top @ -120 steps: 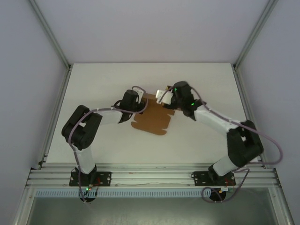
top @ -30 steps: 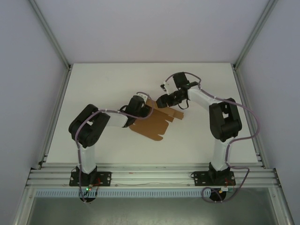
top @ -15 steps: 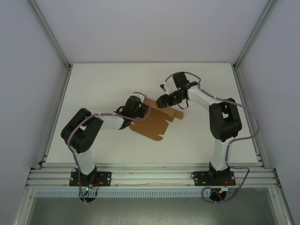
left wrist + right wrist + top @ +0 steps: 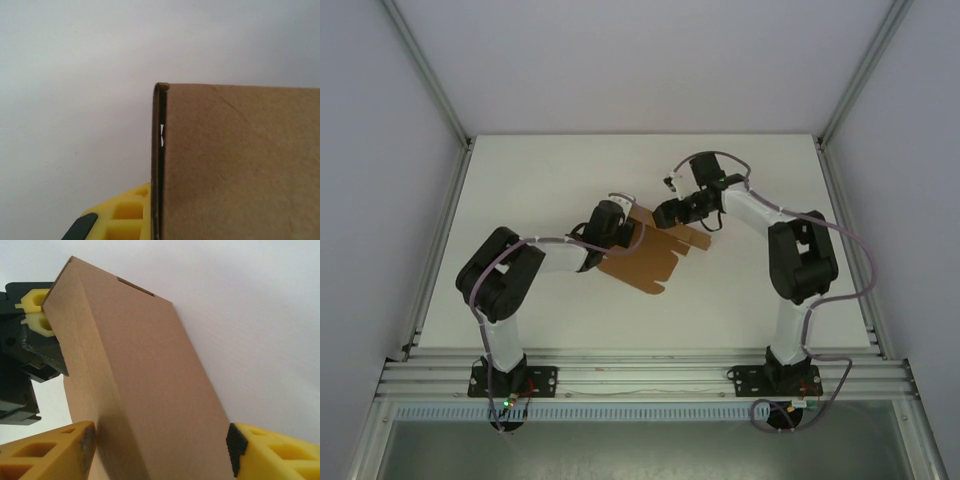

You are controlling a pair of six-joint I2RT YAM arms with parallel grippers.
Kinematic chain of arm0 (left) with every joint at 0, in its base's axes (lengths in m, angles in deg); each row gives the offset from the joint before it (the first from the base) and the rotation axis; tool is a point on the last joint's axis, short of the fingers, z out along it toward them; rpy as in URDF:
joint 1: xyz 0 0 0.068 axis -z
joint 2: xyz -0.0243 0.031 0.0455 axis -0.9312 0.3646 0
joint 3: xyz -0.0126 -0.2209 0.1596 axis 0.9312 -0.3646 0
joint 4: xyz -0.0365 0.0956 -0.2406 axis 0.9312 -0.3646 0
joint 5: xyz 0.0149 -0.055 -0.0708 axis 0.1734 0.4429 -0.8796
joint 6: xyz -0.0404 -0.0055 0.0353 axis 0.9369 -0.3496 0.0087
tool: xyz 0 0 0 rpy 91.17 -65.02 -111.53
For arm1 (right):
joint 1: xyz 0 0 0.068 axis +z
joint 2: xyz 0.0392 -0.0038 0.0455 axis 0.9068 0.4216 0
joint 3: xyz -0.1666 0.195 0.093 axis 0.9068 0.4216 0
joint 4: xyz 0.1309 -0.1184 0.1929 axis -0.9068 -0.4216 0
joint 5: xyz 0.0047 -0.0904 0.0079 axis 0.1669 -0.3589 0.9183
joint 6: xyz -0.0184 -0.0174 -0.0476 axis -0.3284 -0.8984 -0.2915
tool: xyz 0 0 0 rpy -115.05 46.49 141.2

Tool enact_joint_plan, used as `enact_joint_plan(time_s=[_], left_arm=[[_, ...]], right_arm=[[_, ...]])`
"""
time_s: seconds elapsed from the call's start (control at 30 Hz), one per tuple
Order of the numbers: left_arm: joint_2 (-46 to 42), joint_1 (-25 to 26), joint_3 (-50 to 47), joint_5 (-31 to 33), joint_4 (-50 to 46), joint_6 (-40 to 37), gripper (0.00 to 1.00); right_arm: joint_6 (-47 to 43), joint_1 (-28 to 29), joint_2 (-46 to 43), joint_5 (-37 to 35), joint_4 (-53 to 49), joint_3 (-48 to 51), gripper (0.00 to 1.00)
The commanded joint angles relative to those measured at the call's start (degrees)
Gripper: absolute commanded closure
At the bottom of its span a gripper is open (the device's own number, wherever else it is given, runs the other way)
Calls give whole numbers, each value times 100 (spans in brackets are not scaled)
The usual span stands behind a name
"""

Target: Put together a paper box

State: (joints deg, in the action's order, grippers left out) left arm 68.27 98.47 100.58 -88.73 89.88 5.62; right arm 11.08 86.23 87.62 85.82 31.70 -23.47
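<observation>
Paper box point(image 4: 640, 262) turned slightly; long axis far-left to near-right

Nothing to read from where I stand. The paper box point(image 4: 645, 262) is plain brown cardboard on every face I can see, without print, label or number.

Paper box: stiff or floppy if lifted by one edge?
Probably floppy: the paper box is a thin, mostly flat die-cut sheet, and one panel is bent up along a crease. Likely light, so a push should slide it on the smooth table rather than tip it.
</observation>
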Motion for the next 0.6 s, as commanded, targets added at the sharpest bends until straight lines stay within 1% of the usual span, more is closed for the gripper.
enact_joint_plan(time_s=[0.0, 0.07, 0.13, 0.2, 0.23, 0.3, 0.37, 0.5, 0.57], left_arm=[[-374, -172, -160, -166, 43, 331, 100], [-536, -349, -243, -634, -67, 616, 100], [-700, -616, -307, -1377, -185, 899, 100], [-884, -858, -429, -2131, -130, 1175, 100], [-987, -953, -504, -2477, -83, 1310, 100], [-1165, -1035, -573, -3011, -76, 1317, 100], [-1303, -1038, -501, -3338, -340, 1267, 100], [-1348, -1037, -192, -3547, -1027, 1383, 100], [-1337, -1037, -83, -3598, -1247, 1512, 100]], right_arm=[[-160, -149, -1079, -511, 321, 442, 23], [-304, -289, -1670, -600, 475, 800, 21], [-510, -448, -2196, -417, 386, 1071, 17], [-631, -538, -2599, -352, 229, 1306, 10], [-774, -559, -2768, -286, 132, 1438, 9], [-1015, -562, -2993, -68, 75, 1676, 9], [-1050, -566, -3119, 173, 238, 1859, 9], [-1164, -553, -3108, 854, 516, 1912, 12], [-1280, -524, -3099, 914, 498, 1891, 15]])
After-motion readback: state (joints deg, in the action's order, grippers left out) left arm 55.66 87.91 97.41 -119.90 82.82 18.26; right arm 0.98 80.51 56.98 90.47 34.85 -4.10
